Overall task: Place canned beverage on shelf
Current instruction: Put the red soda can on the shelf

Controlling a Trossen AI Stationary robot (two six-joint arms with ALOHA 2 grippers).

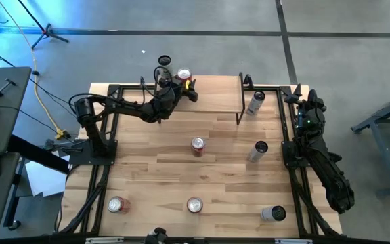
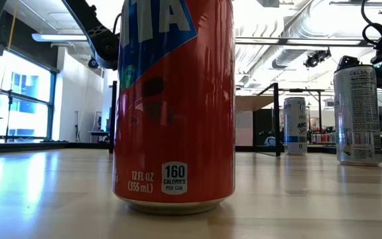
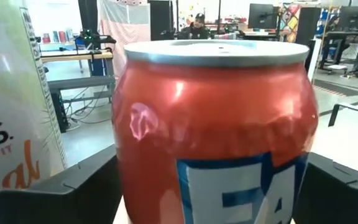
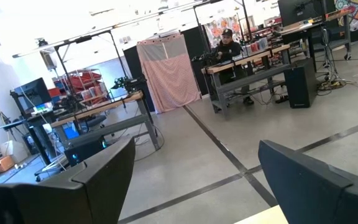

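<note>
Left end effector [image 1: 180, 83], fingers parted around the red can [image 1: 184, 74] standing on the shelf [image 1: 215, 95] at 12 o'clock, should back straight off without tipping it.

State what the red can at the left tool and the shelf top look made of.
Red can: apparently glossy painted metal, judging by sharp reflections and a bare silvery rim. Shelf top: seemingly light wood, matte, faint grain; its legs look like thin black metal.
</note>
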